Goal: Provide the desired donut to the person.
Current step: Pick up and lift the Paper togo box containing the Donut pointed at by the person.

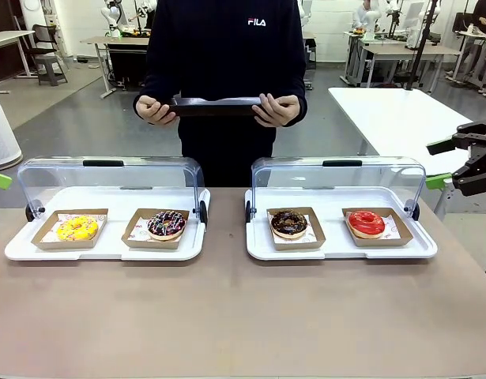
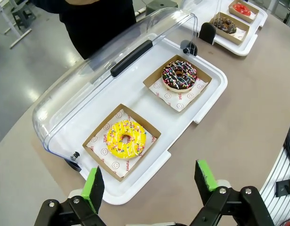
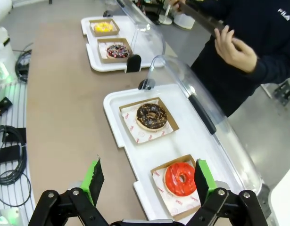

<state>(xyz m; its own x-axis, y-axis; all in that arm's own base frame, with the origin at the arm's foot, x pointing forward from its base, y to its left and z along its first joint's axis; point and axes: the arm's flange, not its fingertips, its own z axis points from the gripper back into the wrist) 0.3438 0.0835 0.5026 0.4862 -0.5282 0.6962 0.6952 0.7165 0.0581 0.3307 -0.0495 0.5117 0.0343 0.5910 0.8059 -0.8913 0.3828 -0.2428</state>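
Yellow donut (image 1: 77,228) and sprinkled donut (image 1: 166,224) on left tray (image 1: 108,253), chocolate donut (image 1: 289,223) and red donut (image 1: 367,223) on right tray (image 1: 337,252), person (image 1: 227,71) behind surface (image 1: 227,316) holding dark tray (image 1: 219,106), left hand (image 2: 148,178) and right hand (image 3: 148,170) both wide, empty

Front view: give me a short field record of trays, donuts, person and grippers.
left tray: lid open; yellow donut, sprinkled chocolate donut
right tray: lid open; chocolate donut, red donut
person: standing at far side, holding a dark tray in both hands
left gripper: open, holding nothing
right gripper: open, holding nothing
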